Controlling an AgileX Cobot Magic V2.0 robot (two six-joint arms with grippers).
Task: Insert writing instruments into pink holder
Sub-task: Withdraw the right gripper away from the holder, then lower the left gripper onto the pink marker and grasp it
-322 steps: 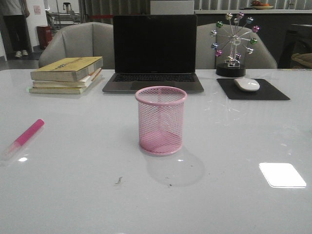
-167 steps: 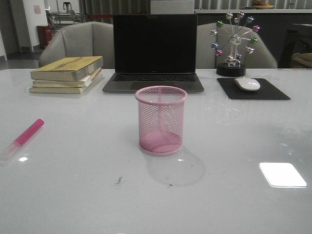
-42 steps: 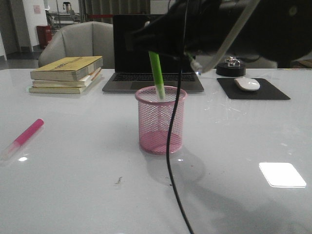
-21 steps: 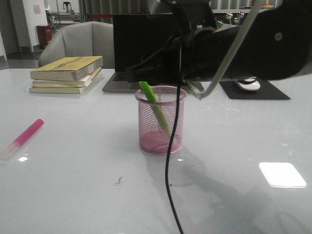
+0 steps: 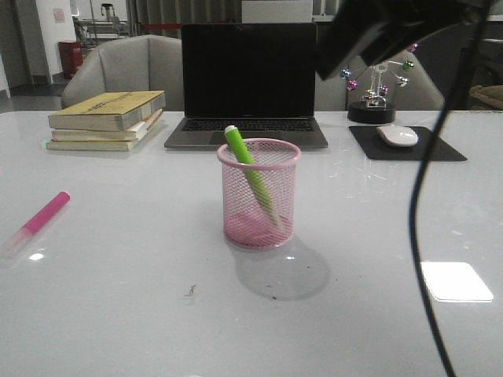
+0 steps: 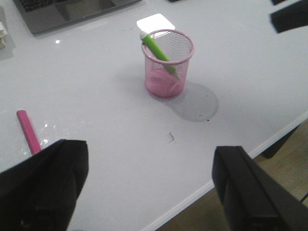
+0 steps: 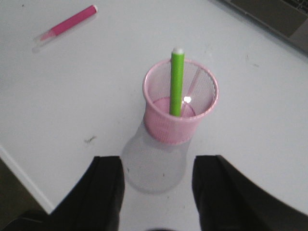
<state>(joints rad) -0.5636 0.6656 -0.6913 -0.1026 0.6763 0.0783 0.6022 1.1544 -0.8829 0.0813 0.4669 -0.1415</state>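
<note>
**A:** What sits nearest the front of the white table [image 5: 118,314]?

**B:** Bare tabletop with a small dark smudge [image 5: 191,291]. Past it, in the middle, stands the pink holder [image 5: 259,194], upright. The green marker [image 5: 250,173] is inside it, leaning — its pale top pokes out over the left side of the rim, its lower end rests at the base toward the right.

**A:** And the pink marker?

**B:** The pink marker [image 5: 38,222] lies flat near the table's left edge, well apart from the holder.

**A:** The claws?

**B:** The left gripper [image 6: 149,187] is spread wide and empty, high above the table. The right gripper [image 7: 158,192] is also released, its two fingers apart, with nothing between them; the holder shows beyond them. In the front view only part of the right arm [image 5: 377,31] appears, upper right, a black cable [image 5: 420,204] hanging from it.

**A:** Farther back?

**B:** A stack of books [image 5: 106,119] at left, an open laptop [image 5: 247,86] with a dark screen behind the holder, then a white mouse [image 5: 398,135] on a black mouse pad [image 5: 440,149] — and a small Ferris-wheel ornament [image 5: 373,98] behind that.
</note>
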